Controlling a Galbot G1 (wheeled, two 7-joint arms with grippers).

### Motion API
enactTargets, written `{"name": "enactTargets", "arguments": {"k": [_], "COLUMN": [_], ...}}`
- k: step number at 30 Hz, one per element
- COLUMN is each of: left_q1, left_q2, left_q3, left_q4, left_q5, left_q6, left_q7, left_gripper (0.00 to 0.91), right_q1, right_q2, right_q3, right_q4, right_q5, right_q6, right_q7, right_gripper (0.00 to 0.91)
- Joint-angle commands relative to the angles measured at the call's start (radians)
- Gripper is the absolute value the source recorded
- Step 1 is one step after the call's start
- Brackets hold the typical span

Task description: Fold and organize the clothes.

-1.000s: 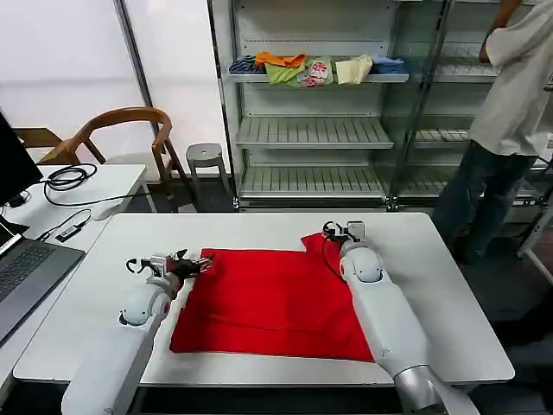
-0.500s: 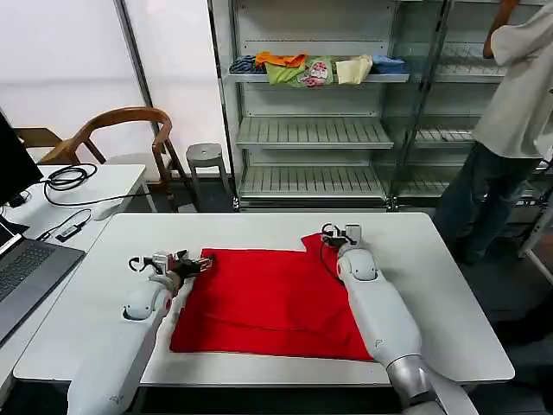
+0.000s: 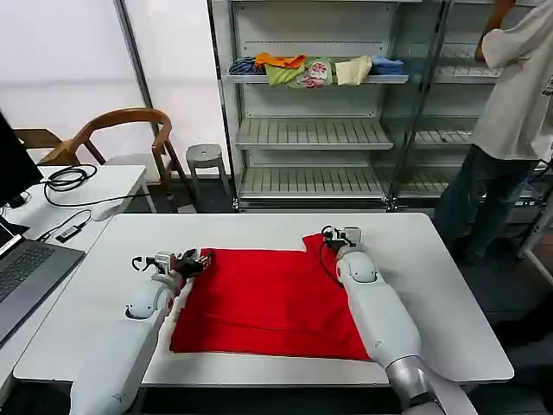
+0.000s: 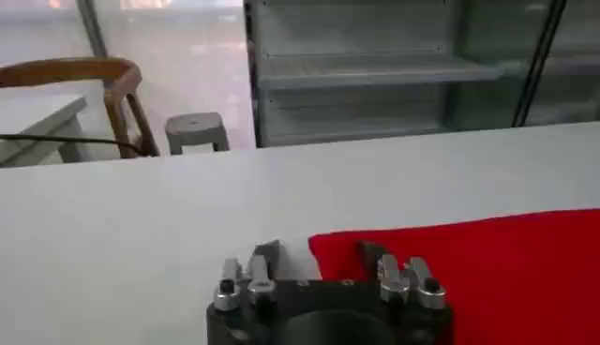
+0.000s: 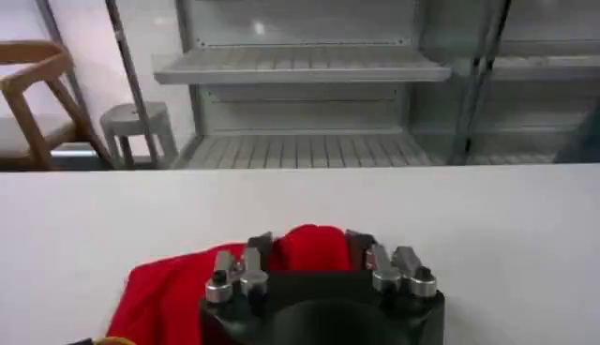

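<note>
The red T-shirt [image 3: 272,298] lies spread flat on a white table [image 3: 449,285], seen from the head camera, its far right corner bunched into a raised fold. The left gripper [image 3: 197,259] sits low at the shirt's far left corner, its arm stretched along the table's left side. The right gripper [image 3: 333,235] rests at the bunched far right corner, its arm lying over the shirt's right edge. Behind the table stands a metal shelf rack [image 3: 313,130] with small folded garments [image 3: 315,69] in a row on an upper shelf. A wooden chair [image 3: 121,138] and a grey stool [image 3: 206,157] stand to the left, beside a side table [image 3: 112,186] carrying a black cable [image 3: 67,178] and a laptop [image 3: 26,272].

In the left wrist view, the left gripper [image 4: 319,255] has its two dark fingers [image 4: 265,255] spread apart, straddling the corner of the red T-shirt [image 4: 478,272]: one finger on the bare white table [image 4: 141,244], the other over the cloth. The chair [image 4: 103,84] and stool [image 4: 192,131] show beyond the table edge.

In the right wrist view, the right gripper [image 5: 309,246] has its fingers [image 5: 259,248] on either side of a raised hump of the red T-shirt [image 5: 305,248], pinching the fabric between them. The white table [image 5: 487,225] stretches beyond, with the shelf rack [image 5: 300,70] and stool [image 5: 136,122] behind.
</note>
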Motion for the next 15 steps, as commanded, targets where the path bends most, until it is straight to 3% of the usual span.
{"name": "enactTargets", "arguments": {"k": [1,7,15], "left_q1": [0.003,0.009,0.052], "left_q2": [0.003,0.011,0.047], "left_q3": [0.004,0.006,-0.005], "left_q4": [-0.007,-0.022,-0.113], "left_q5": [-0.001,-0.018,-0.053], "left_q6": [-0.002,-0.027,-0.043], "left_q7": [0.008,0.025,0.047], "left_gripper": [0.03,0.03,0.03], "right_q1": [-0.002,-0.021,-0.129], "right_q2": [0.002,-0.014,-0.083], "right_q3": [-0.002,-0.008,-0.035], "right_q4": [-0.005,0.047,0.325], "right_q5": [0.001,-0.007,0.061], "right_q6": [-0.002,0.043,-0.035], "right_q7": [-0.009,-0.023,0.005], "right_gripper": [0.0,0.0,0.0]}}
